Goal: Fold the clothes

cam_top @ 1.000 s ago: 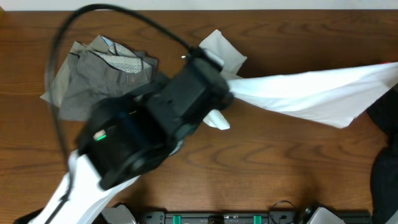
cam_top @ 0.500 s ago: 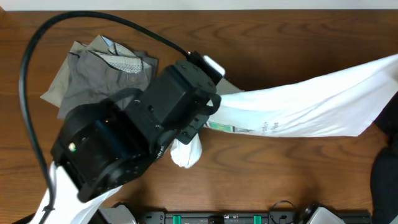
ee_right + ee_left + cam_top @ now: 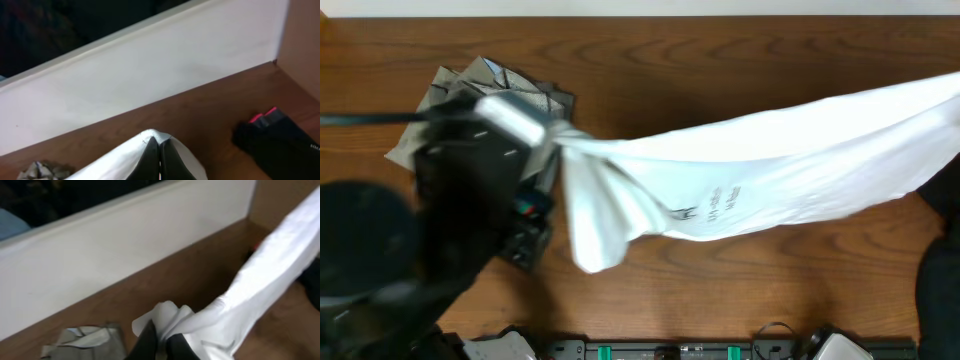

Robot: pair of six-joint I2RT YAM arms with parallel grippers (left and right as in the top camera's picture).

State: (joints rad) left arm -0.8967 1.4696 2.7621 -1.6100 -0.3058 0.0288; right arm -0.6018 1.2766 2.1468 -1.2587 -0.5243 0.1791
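Left end effector [image 3: 162, 344] pinched tight on a bunched edge of the T-shirt [image 3: 265, 270]. Right end effector [image 3: 160, 161] clamped the same way on the opposite end. T-shirt stretched taut between them over the bench [image 3: 720, 50], one flap drooping by the left grip. Trousers [image 3: 460, 82] crumpled on the bench at the far left, partly under the left arm [image 3: 450, 220]. Black garment [image 3: 277, 142] far right, by the corner.

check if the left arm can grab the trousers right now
Probably not yet: the left end effector is shut on the stretched shirt. The trousers lie close by, so it likely could after letting go.
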